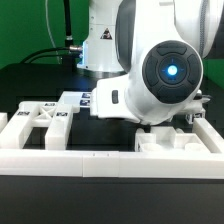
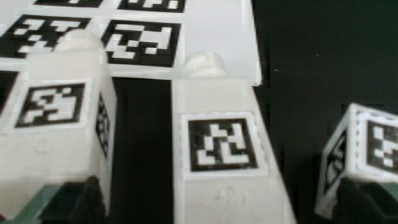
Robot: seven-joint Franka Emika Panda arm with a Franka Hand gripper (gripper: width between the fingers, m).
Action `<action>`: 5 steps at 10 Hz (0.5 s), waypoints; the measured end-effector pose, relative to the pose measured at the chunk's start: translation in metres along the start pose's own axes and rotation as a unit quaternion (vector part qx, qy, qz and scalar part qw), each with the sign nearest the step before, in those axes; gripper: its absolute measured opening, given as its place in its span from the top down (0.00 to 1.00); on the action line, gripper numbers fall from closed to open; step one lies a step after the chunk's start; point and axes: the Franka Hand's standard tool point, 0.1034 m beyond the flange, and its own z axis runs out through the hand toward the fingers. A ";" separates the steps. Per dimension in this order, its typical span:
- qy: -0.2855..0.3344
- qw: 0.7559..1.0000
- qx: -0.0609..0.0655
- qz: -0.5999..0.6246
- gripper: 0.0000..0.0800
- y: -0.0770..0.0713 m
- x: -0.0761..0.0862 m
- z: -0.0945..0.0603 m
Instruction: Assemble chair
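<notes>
1. Black table (image 1: pixel 30 85) holds white chair parts (image 1: pixel 45 118) at the exterior view's left, behind a rail (image 1: pixel 100 160).
2. The arm (image 1: pixel 165 75) fills that view's right and hides the gripper.
3. In the wrist view, a marker board (image 2: pixel 178 30) lies beyond the left bar (image 2: pixel 63 110), middle bar (image 2: pixel 222 140) and block (image 2: pixel 365 140).
4. The gripper (image 2: pixel 199 205) gapes wide and holds nothing; the middle bar lies between its fingers (image 2: pixel 71 198), clear of both.

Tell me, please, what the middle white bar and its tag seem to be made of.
Middle white bar: likely plastic, matte, judging by uniform white and softly rounded edges. Its tag: probably a printed paper sticker, flat and black-on-white; uncertain.
</notes>
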 end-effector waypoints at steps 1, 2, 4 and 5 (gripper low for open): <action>-0.001 1.000 0.000 0.000 0.19 0.000 0.000 0.001; -0.001 1.000 0.000 -0.001 0.20 0.000 0.000 0.001; 0.002 1.000 0.001 -0.001 0.41 0.001 0.000 -0.002; 0.004 1.000 0.001 -0.001 0.65 0.002 0.000 -0.004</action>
